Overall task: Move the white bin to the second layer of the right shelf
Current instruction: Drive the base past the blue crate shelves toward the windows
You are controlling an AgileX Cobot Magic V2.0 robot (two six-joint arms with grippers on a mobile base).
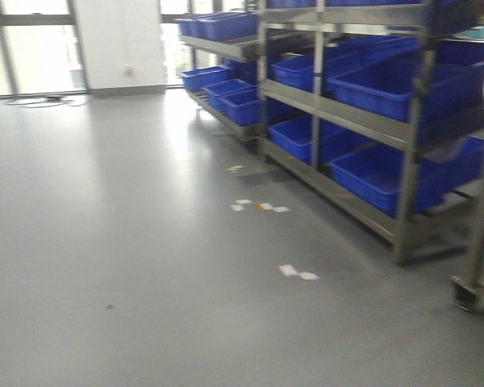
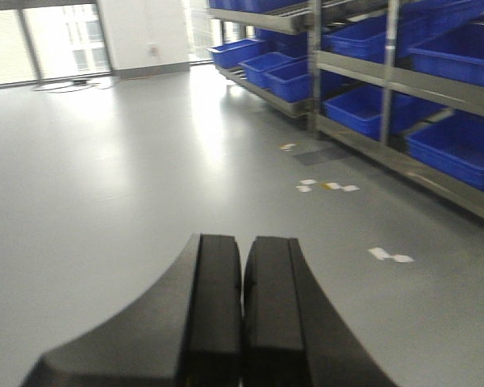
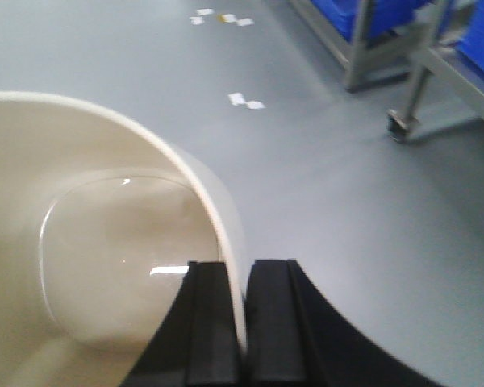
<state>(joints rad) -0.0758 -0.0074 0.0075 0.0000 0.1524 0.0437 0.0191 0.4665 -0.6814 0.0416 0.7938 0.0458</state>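
Cream-white plastic fills the lower left of the right wrist view: the white bin (image 3: pixel 105 242), seen from above into its rounded mouth, with a glint of light on its smooth base. It hangs over the grey floor (image 3: pixel 323 201) and rests on nothing. The right gripper (image 3: pixel 244 270) has its two black fingers nearly together, pinching the bin's near wall at the rim, one finger inside and one outside.

The left gripper (image 2: pixel 242 242) points out over bare floor. Its fingers are pressed flat against each other with nothing between them.

Scraps of white tape (image 3: pixel 246 101) lie on the floor beyond the bin. Further right in the same view a caster (image 3: pixel 399 125) stands under a steel leg.

In the front view a steel rack (image 1: pixel 411 129) runs along the right side, well apart from the bin. Its tiers are loaded with blue crates (image 1: pixel 387 89). The picture is slightly blurred, but the grey steel of the tiers is plain to see. A second rack of crates stands behind it, towards the windows (image 1: pixel 32 48).
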